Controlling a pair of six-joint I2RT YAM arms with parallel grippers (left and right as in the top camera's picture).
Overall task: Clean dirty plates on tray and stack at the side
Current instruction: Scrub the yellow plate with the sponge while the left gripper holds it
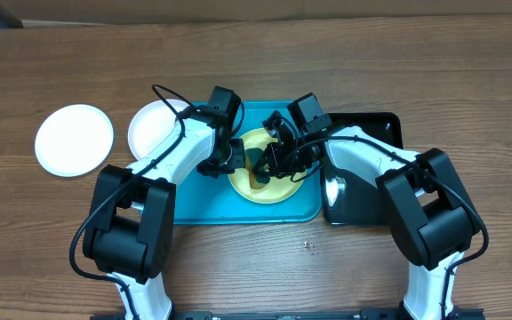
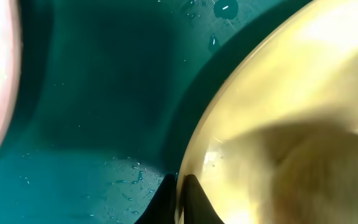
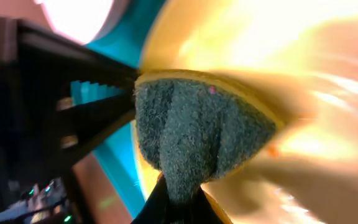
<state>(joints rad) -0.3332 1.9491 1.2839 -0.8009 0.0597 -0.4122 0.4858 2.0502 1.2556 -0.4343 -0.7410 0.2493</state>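
Two white plates point(image 1: 74, 140) sit off left on the desk point(image 1: 256, 53). Our left fingers point(image 2: 160, 208) pinch the left rim of the yellow-green plate point(image 1: 278, 188) on the tray point(image 1: 212, 209), and our right fingers point(image 3: 157, 208) clamp the sponge point(image 3: 197, 130) down onto it.

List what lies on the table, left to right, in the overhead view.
white plate → second white plate → teal tray, with the yellow plate on it → black tray
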